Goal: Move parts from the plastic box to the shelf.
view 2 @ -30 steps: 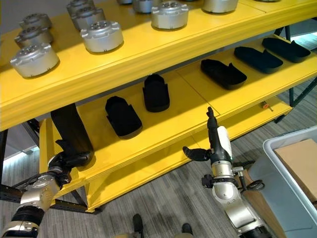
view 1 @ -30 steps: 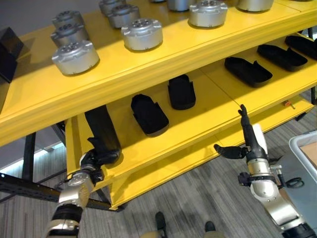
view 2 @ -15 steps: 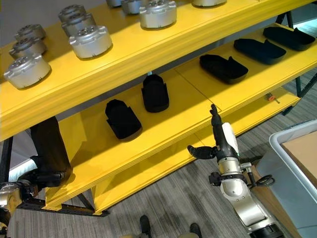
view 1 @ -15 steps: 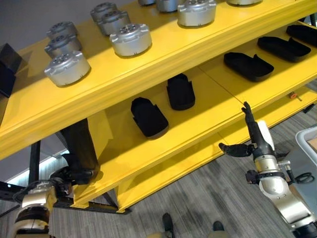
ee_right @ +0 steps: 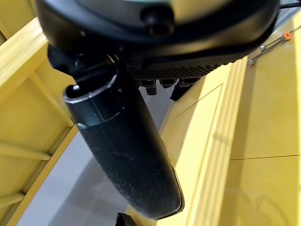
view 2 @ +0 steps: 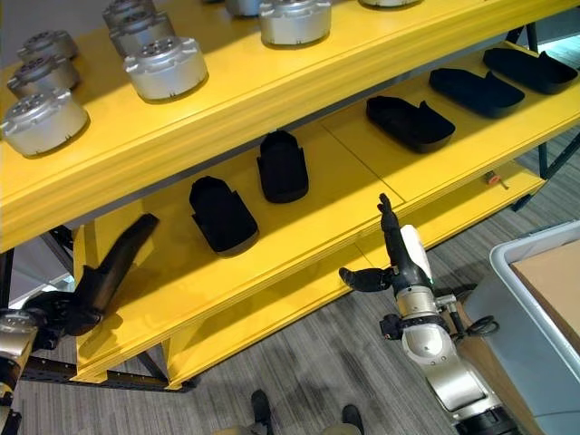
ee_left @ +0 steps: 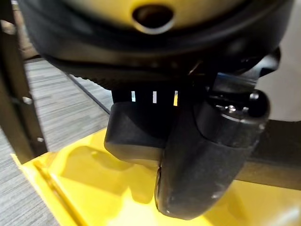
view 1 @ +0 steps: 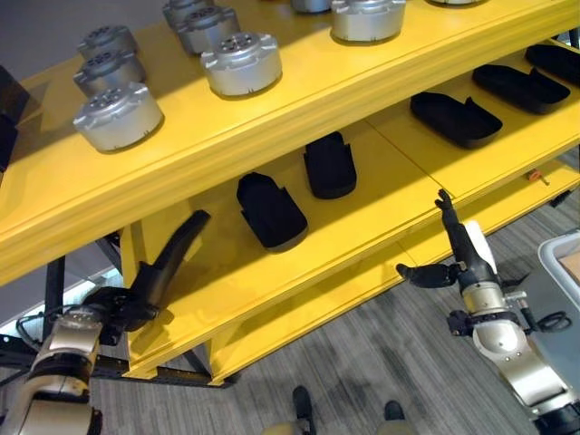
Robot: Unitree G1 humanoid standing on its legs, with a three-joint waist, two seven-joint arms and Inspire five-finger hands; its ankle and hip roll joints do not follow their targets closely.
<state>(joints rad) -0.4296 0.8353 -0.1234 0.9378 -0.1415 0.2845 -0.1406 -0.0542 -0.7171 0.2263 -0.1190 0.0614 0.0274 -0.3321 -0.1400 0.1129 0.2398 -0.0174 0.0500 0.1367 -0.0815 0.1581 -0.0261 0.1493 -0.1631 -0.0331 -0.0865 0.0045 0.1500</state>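
Note:
My left hand [view 1: 116, 309] is shut on the lower end of a long black part [view 1: 172, 258] at the left end of the yellow shelf's middle board [view 1: 390, 204]. The part leans with its top toward the shelf. In the left wrist view the same black part [ee_left: 135, 134] sits behind my thumb [ee_left: 207, 160], over the yellow board. My right hand [view 1: 456, 261] stands open in front of the shelf's edge, fingers straight up and thumb out, holding nothing. The grey plastic box [view 2: 535, 272] stands at the lower right with a brown cardboard sheet [view 2: 555, 294] inside.
Several black parts lie on the middle board, among them one [view 1: 270, 210] next to another [view 1: 330, 168] and one farther right [view 1: 455, 120]. Silver round housings [view 1: 240, 63] stand on the top board. A small orange-tipped tool [view 1: 535, 178] lies on the lower board.
The black part in my left hand has tipped from upright to a lean toward the shelf. The camera has shifted a little. My right hand has hardly moved.

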